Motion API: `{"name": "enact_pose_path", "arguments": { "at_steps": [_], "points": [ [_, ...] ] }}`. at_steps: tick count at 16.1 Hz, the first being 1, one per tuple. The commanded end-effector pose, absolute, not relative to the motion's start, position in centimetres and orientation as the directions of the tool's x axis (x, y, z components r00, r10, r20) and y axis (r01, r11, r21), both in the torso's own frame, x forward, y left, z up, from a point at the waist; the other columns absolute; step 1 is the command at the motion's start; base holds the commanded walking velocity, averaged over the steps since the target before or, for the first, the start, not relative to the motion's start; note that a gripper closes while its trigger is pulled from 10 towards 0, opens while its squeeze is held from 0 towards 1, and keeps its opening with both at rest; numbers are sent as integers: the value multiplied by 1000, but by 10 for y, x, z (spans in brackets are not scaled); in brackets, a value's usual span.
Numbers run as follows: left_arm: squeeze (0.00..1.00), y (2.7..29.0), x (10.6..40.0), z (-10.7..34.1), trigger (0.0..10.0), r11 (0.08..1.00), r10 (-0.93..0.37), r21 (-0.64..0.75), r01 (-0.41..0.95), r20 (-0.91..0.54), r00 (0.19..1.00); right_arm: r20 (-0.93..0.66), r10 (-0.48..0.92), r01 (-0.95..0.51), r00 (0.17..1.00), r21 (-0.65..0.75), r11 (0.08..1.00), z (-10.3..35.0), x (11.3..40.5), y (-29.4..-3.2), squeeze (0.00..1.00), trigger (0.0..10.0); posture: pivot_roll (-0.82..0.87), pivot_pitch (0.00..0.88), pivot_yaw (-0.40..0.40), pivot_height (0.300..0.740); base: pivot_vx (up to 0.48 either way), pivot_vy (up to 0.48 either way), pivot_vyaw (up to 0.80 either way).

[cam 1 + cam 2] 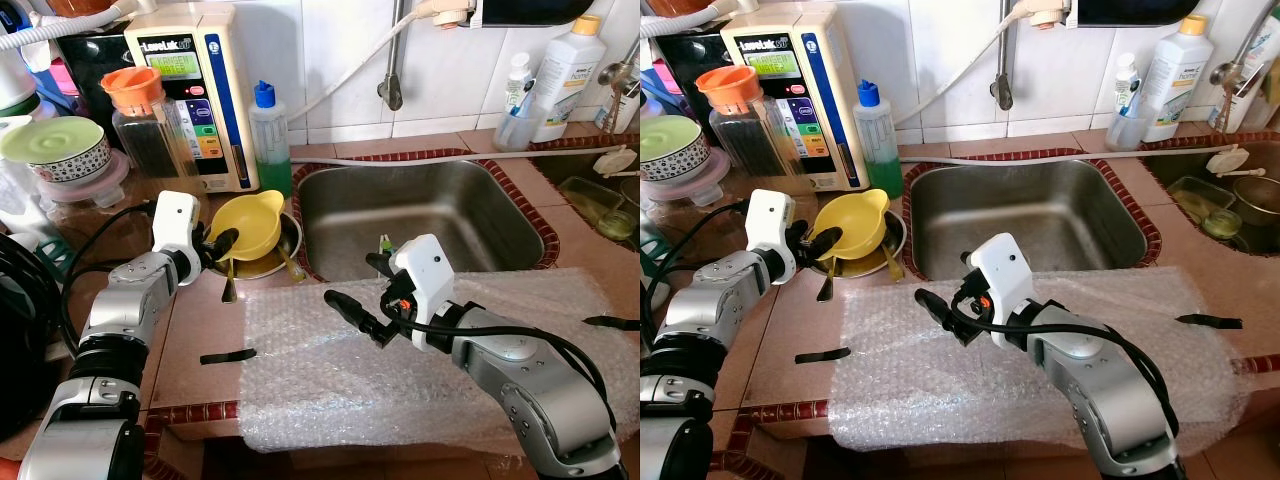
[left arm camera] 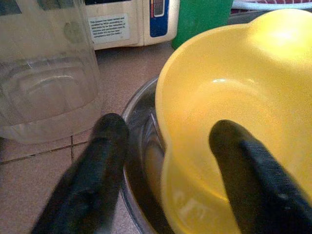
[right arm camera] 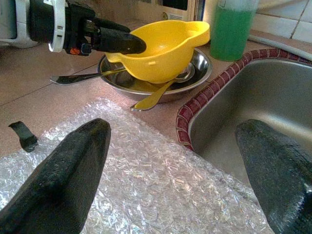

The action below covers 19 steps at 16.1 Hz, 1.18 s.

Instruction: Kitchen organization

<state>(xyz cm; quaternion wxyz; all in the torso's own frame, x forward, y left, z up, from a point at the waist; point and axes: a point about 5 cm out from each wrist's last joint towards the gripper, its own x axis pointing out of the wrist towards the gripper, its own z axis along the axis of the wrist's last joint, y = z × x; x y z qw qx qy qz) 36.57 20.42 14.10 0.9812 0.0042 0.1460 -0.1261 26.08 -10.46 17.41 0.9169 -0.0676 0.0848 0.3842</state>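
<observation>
Left claw (image 1: 226, 243), open, straddles the near rim of the yellow bowl (image 1: 250, 221), nested in a steel bowl (image 1: 895, 238) on the tabletop (image 1: 770, 330). Probably light, stiff, slippery plastic; pinch the rim. Right claw (image 1: 352, 313) open, idle.

the left end effector (image 1: 228, 240) straddles the yellow bowl (image 1: 252, 222) rim, hemmed by a glass jar (image 1: 150, 125) behind it and a green bottle (image 1: 270, 135) beyond the bowl. the right end effector (image 1: 362, 292) hangs over open bubble wrap (image 1: 330, 370), the sink (image 1: 420, 215) just ahead.
</observation>
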Motion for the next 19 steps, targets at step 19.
{"name": "enact_pose_path", "arguments": {
  "at_steps": [19],
  "points": [
    [0, 218, 356, 143, 0, 986, -142, 51, 157, -224, 964, -165, 676, -694, 718, -107, 712, 177, 270, -102, 0, 10000, -265, 38, 85, 740, 0, 0, 0]
  ]
}}
